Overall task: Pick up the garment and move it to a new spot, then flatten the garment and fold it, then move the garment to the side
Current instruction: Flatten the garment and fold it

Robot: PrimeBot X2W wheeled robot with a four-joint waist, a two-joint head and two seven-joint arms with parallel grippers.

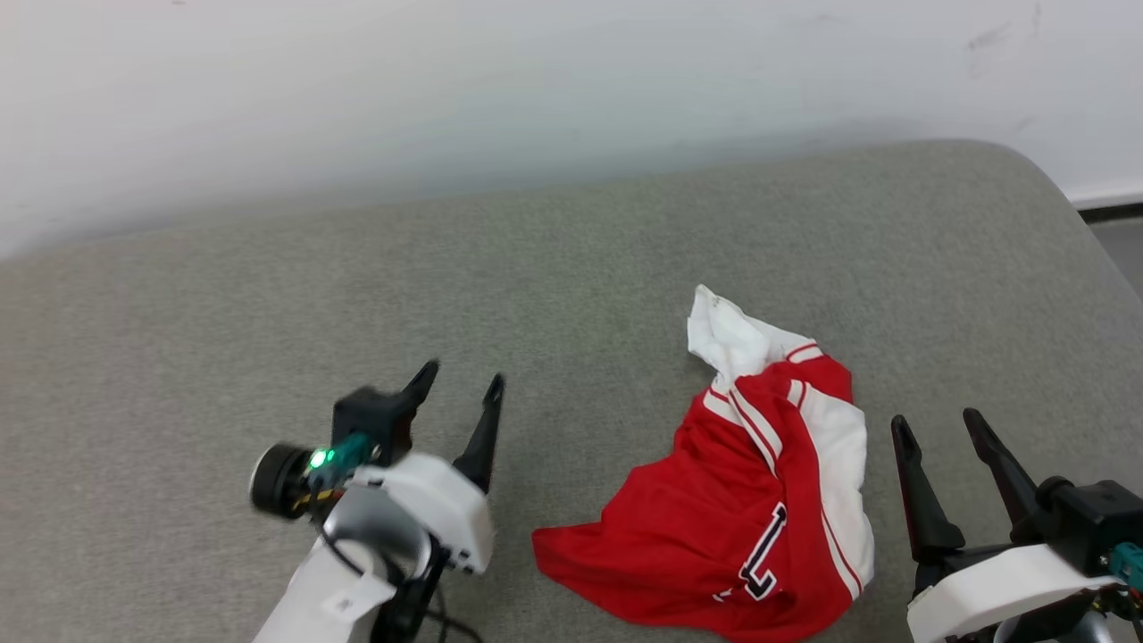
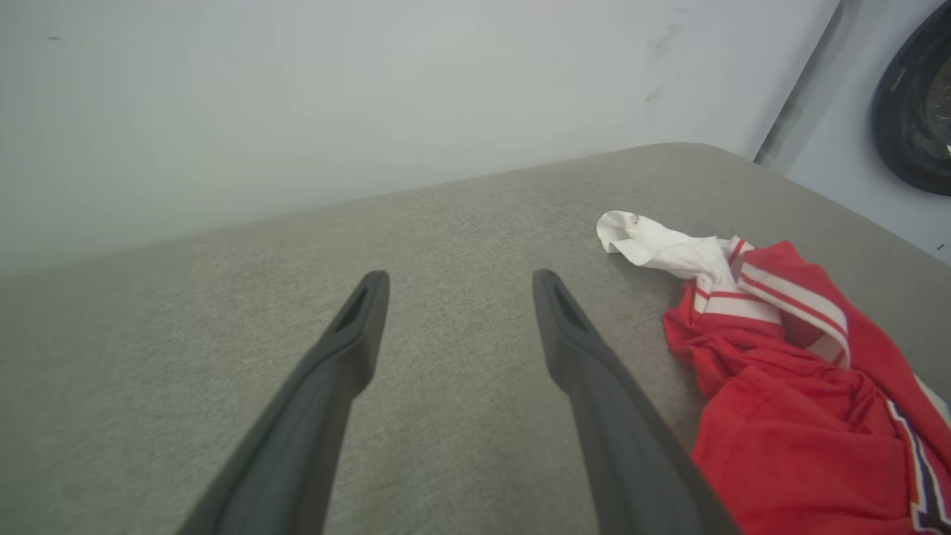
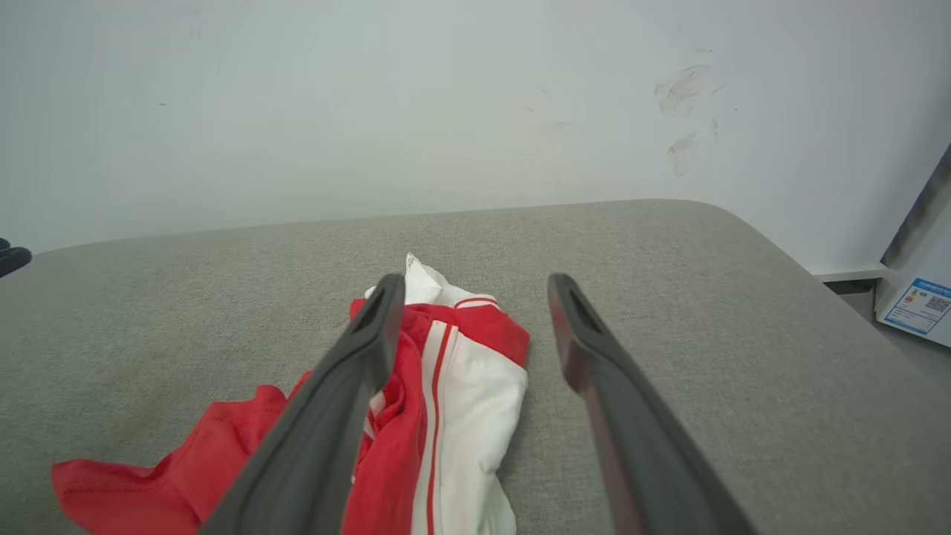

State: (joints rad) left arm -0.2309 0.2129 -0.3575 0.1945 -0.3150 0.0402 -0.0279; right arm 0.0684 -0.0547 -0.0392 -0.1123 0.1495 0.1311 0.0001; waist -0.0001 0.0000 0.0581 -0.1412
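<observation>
Both hands sit low in my head view, so I'll start there. Left hand [image 1: 464,375] has its two dark fingers spread wide with nothing between them, and it hangs over bare grey cushion [image 1: 268,295]. Right hand [image 1: 936,418] is spread just as wide and is empty too.

Between them lies the shirt [image 1: 732,509], crumpled in a heap on the cushion. It's mostly red, with a white sleeve twisted out toward the wall [image 1: 536,89]. It's much closer to my right hand, which is just beside its right edge but not touching. My left hand is well apart from it.

I'd call this the very first step. The pickup hasn't begun, and the shirt is neither flat nor folded.

For the next move I'd use the left hand. It has to shift right over the heap, come down on a raised bunch of cloth rather than a flat patch, and close on enough of it to lift. The open cushion on the left looks like a fair new spot.

For writing, there's a dark figure edged in white on the red front, and I read it as a "1" tilted slightly. My right wrist view also catches a blue-and-white sticker [image 3: 917,306] on a pale box off to the right. Its print is too small to read.
</observation>
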